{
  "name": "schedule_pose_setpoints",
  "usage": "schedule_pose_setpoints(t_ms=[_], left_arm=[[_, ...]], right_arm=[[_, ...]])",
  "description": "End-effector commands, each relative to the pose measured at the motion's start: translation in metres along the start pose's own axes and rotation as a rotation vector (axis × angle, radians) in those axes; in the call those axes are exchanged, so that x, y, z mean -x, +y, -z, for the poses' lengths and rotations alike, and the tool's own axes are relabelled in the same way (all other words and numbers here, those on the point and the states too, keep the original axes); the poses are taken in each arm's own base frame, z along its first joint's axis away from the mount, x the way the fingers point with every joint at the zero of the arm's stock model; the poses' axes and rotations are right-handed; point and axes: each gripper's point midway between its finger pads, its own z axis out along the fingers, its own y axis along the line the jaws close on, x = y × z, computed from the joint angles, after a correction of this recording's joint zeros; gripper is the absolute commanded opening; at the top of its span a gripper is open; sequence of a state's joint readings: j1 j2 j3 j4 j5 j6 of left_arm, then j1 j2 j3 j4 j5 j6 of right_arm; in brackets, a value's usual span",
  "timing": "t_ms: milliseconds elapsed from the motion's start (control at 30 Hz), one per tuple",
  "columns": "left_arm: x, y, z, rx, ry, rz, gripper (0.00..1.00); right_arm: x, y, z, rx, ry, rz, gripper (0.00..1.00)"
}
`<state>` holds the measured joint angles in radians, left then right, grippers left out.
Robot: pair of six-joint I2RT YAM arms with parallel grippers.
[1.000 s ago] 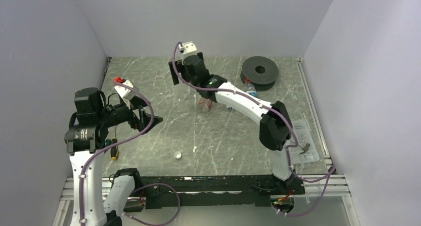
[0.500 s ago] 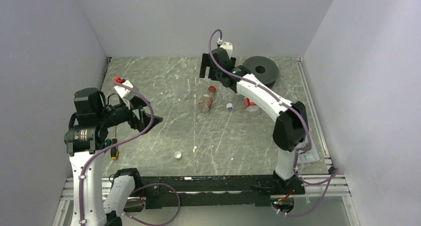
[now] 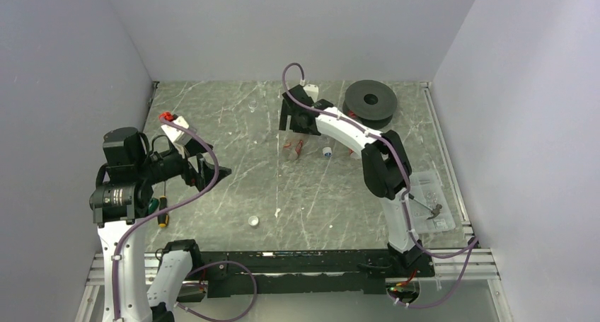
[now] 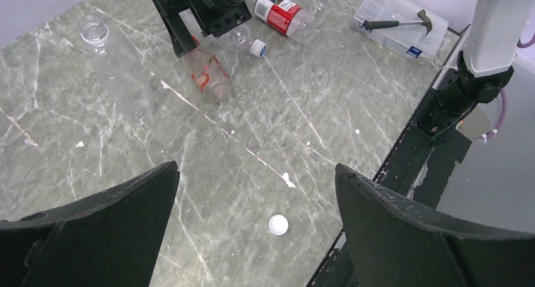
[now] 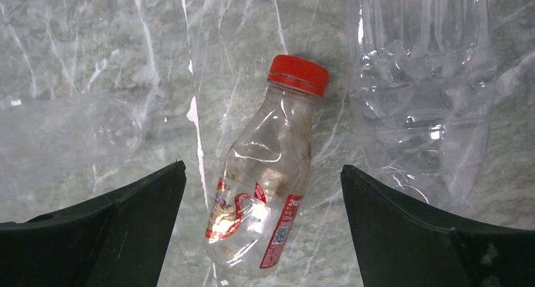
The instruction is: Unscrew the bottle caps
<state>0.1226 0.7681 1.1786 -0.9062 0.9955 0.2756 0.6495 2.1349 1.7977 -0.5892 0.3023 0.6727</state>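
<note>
A small clear bottle with a reddish label [image 5: 268,192] lies on the marble table, its red cap [image 5: 298,74] screwed on. My right gripper [image 5: 262,236] hangs open just above it, one finger on each side of the label end, touching nothing. From above, the right gripper [image 3: 296,120] hides the cap end of this bottle [image 3: 292,148]. My left gripper [image 4: 255,170] is open and empty, raised at the left [image 3: 214,172]. A loose white cap [image 4: 278,224] lies on the table below it. A clear bottle's white cap [image 4: 257,47] and another red-labelled bottle [image 4: 281,13] lie beyond.
Plain clear bottles lie either side of the red-capped one [image 5: 423,79] [image 5: 69,132]; one of them is uncapped [image 4: 93,29]. A black spool disc [image 3: 370,100] stands at the back right. A clear tray with a hammer [image 3: 433,203] sits by the right edge, a screwdriver [image 3: 163,213] at the left.
The right arm swung right across the back of the table, then came back left and down over the red-capped bottle. The left arm has barely moved.
</note>
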Motion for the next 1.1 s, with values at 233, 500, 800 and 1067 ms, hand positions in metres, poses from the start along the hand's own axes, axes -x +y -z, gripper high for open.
schedule_pose_setpoints(t_ms=[233,500,800,1067], left_arm=[[0.007,-0.006,0.003,-0.018,-0.019,-0.03,0.99],[0.01,-0.01,0.003,-0.037,-0.025,-0.024,0.99],[0.013,-0.025,0.004,-0.112,-0.035,-0.004,0.99],[0.034,-0.047,0.007,-0.263,-0.079,0.018,0.99]], right_arm=[[-0.014,0.001,-0.036,-0.074,-0.01,-0.039,0.92],[-0.018,0.008,-0.046,-0.064,-0.027,-0.054,0.79],[-0.028,0.005,-0.023,-0.059,-0.066,-0.052,0.39],[-0.021,0.023,0.1,0.143,-0.254,-0.09,0.38]])
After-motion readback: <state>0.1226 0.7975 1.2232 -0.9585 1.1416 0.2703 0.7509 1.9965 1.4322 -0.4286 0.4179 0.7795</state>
